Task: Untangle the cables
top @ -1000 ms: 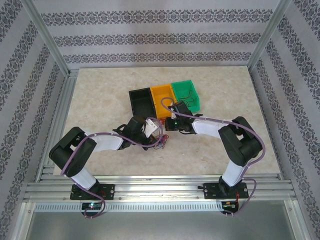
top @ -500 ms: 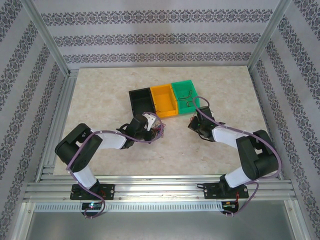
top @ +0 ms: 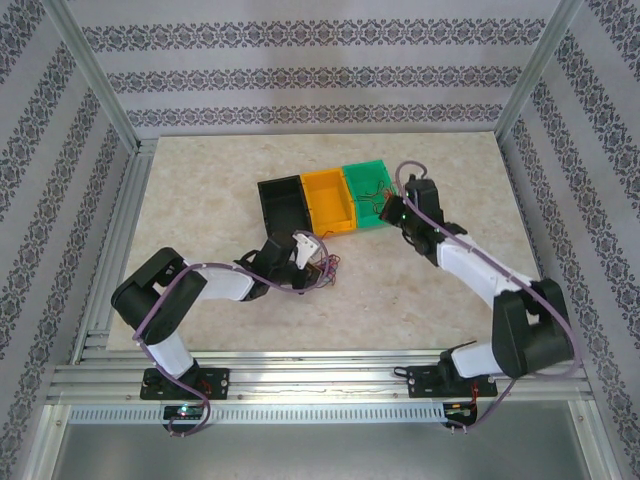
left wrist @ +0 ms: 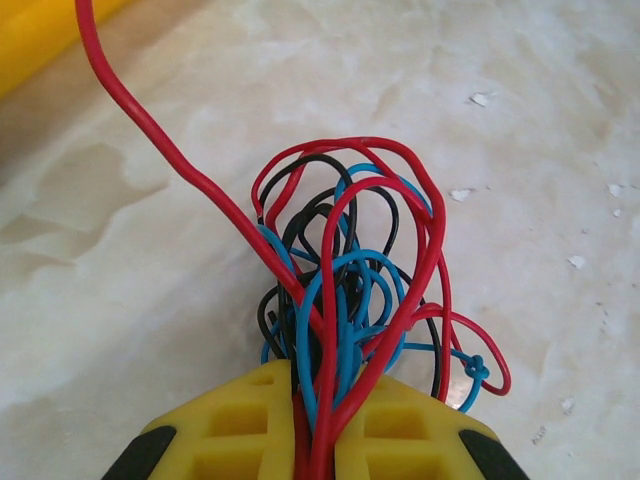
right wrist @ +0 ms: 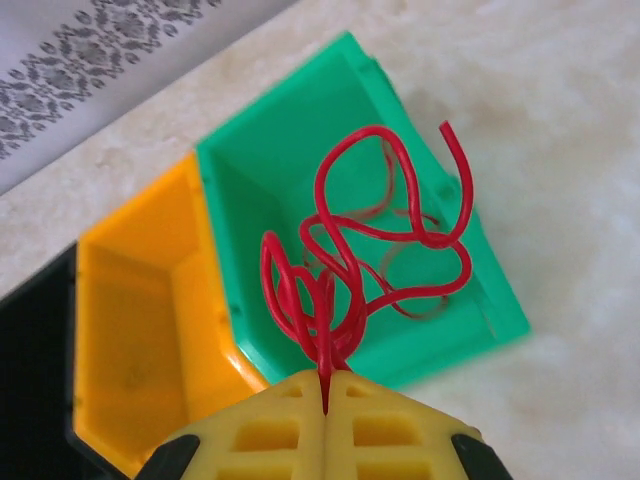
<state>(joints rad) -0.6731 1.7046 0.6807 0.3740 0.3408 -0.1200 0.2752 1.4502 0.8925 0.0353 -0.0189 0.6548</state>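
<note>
The right hand (right wrist: 327,388) has its two yellow fingers pressed together on the root of a single red wire (right wrist: 345,235). The wire's springy coils stand out ahead of the fingertips and hang over the open green bin (right wrist: 285,150). In the wrist view most loops lie over the bin's opening, though one free end and the outermost loop reach the wall on the side away from the orange bin (right wrist: 130,290), which sits touching the green one. What looks like another thin wire lies on the green bin's floor. The rest of the cables (left wrist: 345,285), a knot of red, blue and black loops, are pinched in the left hand (left wrist: 312,405), low over the worktop (top: 200,200) in front of the orange bin; one long red strand runs up and to the left out of the knot. The right hand is the one placed for the next move, which I judge to be letting go over the green bin. The wire has no clear long axis, only coils, so a loop could catch on a finger or spill over the outer wall.
</note>
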